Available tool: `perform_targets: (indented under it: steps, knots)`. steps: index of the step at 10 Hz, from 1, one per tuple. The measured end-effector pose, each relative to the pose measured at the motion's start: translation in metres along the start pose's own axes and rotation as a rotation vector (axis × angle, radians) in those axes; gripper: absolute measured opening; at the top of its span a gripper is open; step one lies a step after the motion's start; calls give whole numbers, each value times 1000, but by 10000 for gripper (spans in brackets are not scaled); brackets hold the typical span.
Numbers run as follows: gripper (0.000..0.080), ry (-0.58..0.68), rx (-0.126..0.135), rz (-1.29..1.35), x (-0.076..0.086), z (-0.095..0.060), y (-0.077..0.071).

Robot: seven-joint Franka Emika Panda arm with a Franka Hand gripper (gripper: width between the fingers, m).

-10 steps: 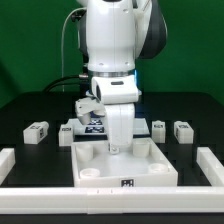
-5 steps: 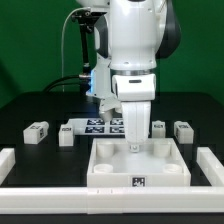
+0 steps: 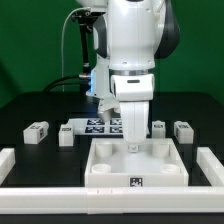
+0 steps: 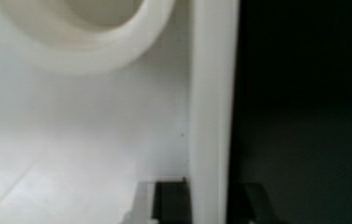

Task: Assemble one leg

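In the exterior view, my gripper (image 3: 133, 143) is down at the far wall of the white tray (image 3: 110, 172), about midway along that wall, with the arm standing straight above it. I judge I am holding the tray by its rim to move it to the right, so its corner sockets sit where I can reach them. The 4 legs lie on the black table (image 3: 30, 105) behind the tray, and none of them is in my jaws. 1 leg (image 3: 37, 132) and a second (image 3: 68, 135) are on the exterior view's left, and 2 more (image 3: 158, 128) (image 3: 183, 130) are on its right. The marker board (image 3: 95, 126) lies flat between the 2 pairs, just behind the tray. No leg stands in a socket, so the fitting itself is not yet begun. In the wrist view, the tray's wall (image 4: 212, 110) runs straight between my dark fingertips (image 4: 169, 203), 1 on each side and with no gap that I can see. I therefore take my jaws to be clenched on that wall, though the picture is blurred. A round socket (image 4: 102, 30) curves beside the wall on the tray's inner side. It is empty, and I judge it could take the first leg.
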State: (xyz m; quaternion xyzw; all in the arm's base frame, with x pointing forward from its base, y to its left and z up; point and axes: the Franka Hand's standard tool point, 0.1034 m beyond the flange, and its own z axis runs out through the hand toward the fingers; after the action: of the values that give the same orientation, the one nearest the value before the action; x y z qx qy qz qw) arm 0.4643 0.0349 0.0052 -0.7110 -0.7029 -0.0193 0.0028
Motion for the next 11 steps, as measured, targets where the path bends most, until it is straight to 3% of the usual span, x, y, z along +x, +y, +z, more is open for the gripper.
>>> perform_targets:
  steps: [2,7,11]
  knots:
    - [54,3,-9,-18,12,1,8]
    - [54,0,5,-14,36,1,11]
    - [54,-6,9,2,34,2,13]
